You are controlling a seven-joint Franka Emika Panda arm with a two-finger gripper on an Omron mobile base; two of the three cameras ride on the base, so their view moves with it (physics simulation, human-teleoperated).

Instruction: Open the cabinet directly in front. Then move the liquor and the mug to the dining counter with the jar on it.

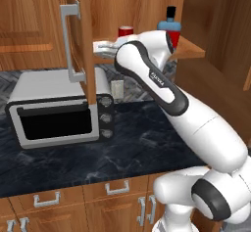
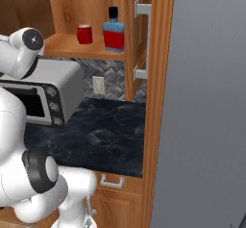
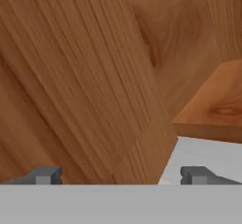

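Up on the wall ahead of you, the cabinet (image 2: 86, 44) has both doors swung out, its left door (image 1: 86, 35) hanging over the toaster oven (image 1: 59, 111) on the black counter (image 1: 127, 143). On the inner shelf (image 2: 72, 49) the liquor (image 2: 113, 32) stands just beside the mug (image 2: 84, 33), apart from it. Your pincer (image 3: 120, 175) sits spread and empty, close against the left door's edge. Judging from that, reaching straight in could snag the door, or a wide finger could knock the mug while you go for the bottle
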